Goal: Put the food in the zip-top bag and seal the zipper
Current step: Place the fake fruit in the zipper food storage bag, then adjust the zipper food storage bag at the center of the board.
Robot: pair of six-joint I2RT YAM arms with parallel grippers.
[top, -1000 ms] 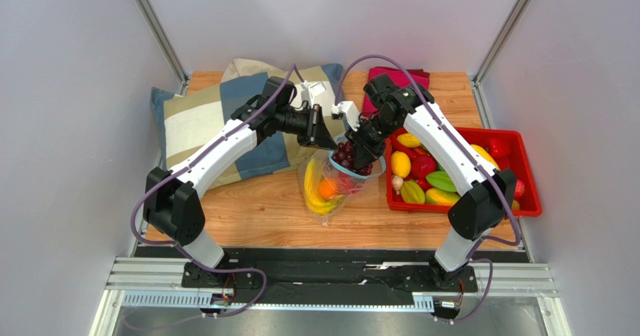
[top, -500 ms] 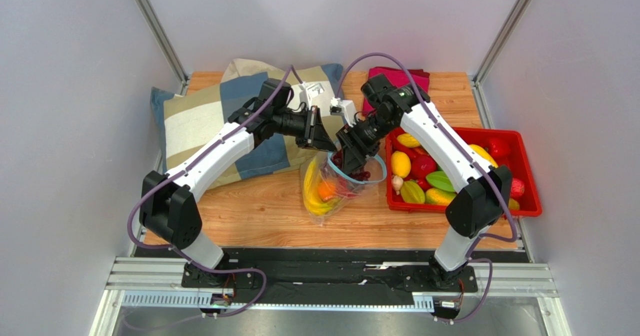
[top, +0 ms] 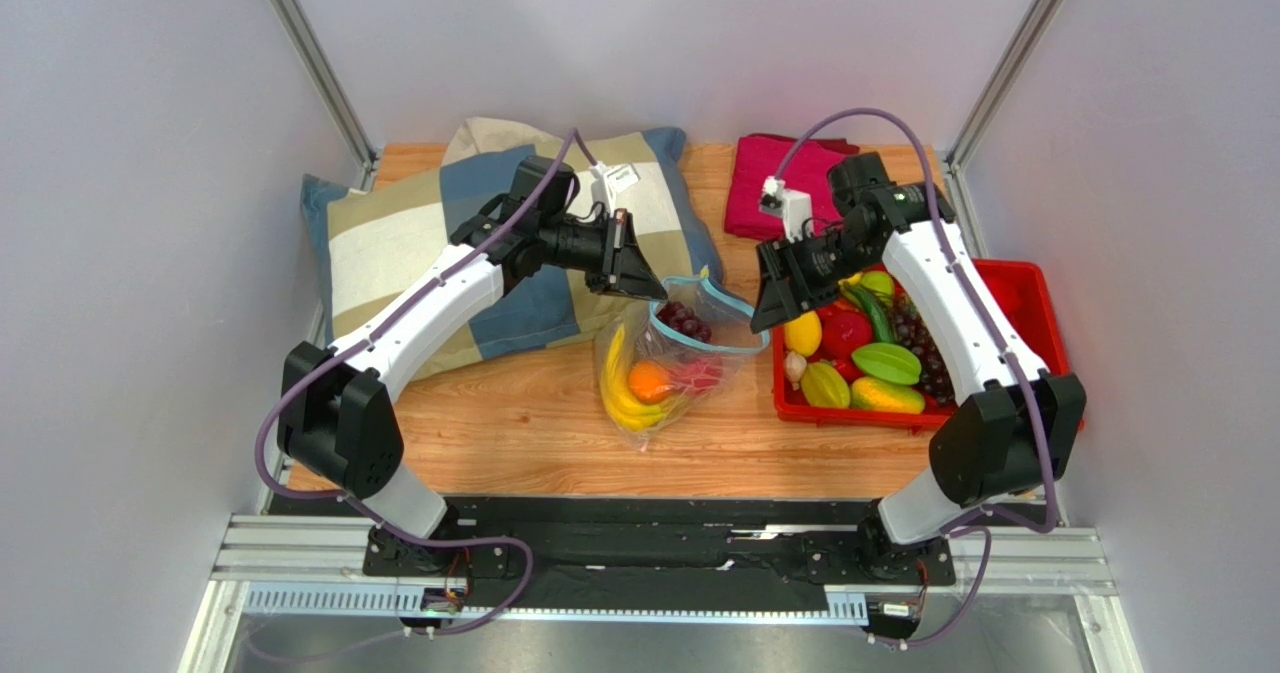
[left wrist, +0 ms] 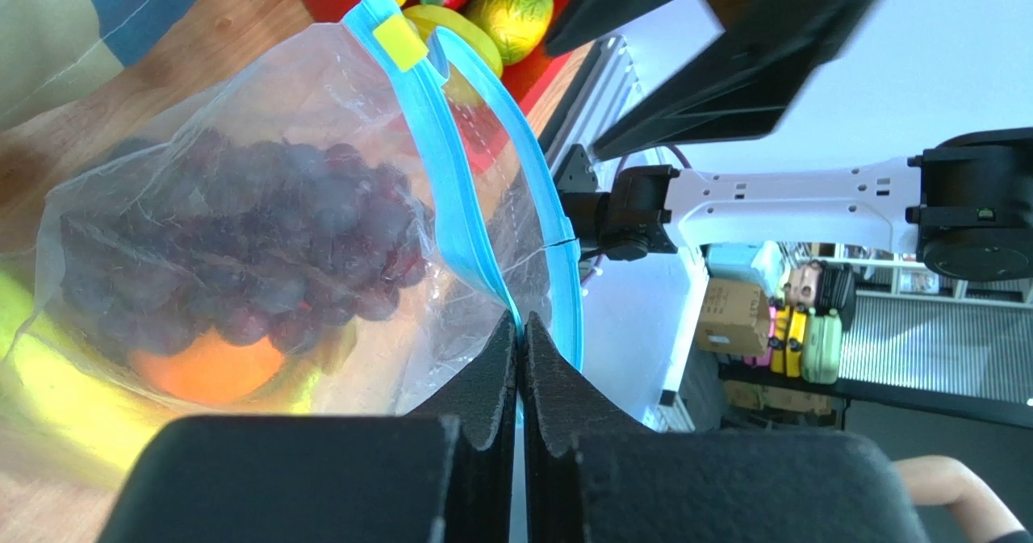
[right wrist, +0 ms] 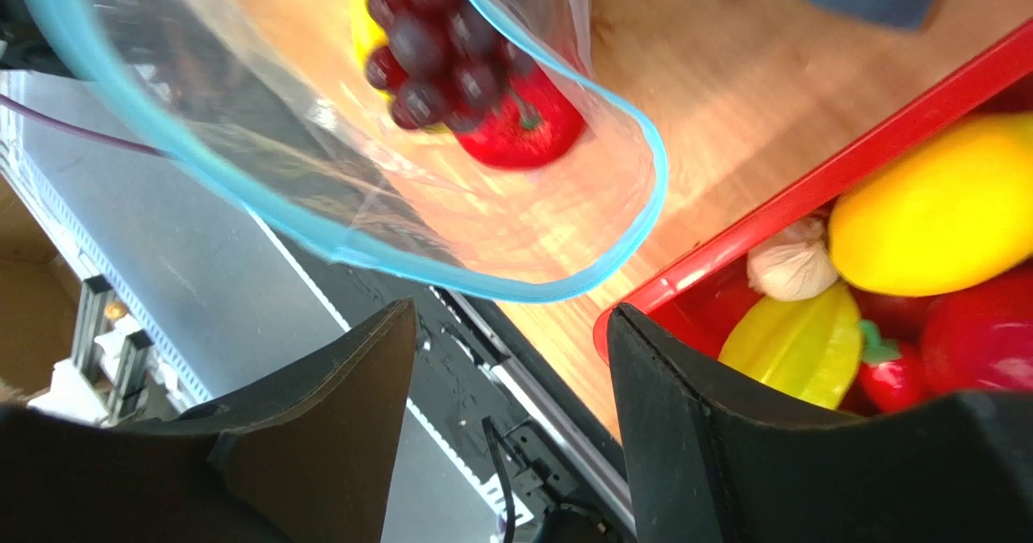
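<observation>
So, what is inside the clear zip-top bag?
Inside the zip-top bag I can see purple grapes, an orange piece, a yellow banana bunch and a red apple. The fruit beneath the grapes shows through the clear plastic.

Lab robot cell: white panels [top: 135, 178] framed by aluminium posts [top: 311, 58].

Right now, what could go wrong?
1. Only the left end effector pinches the zipper; a slip could collapse the mouth of the zip-top bag.
2. The grapes sit high by the mouth and may foul sealing.
3. The open right end effector hangs by the red tray; descending could clip its wall.
</observation>
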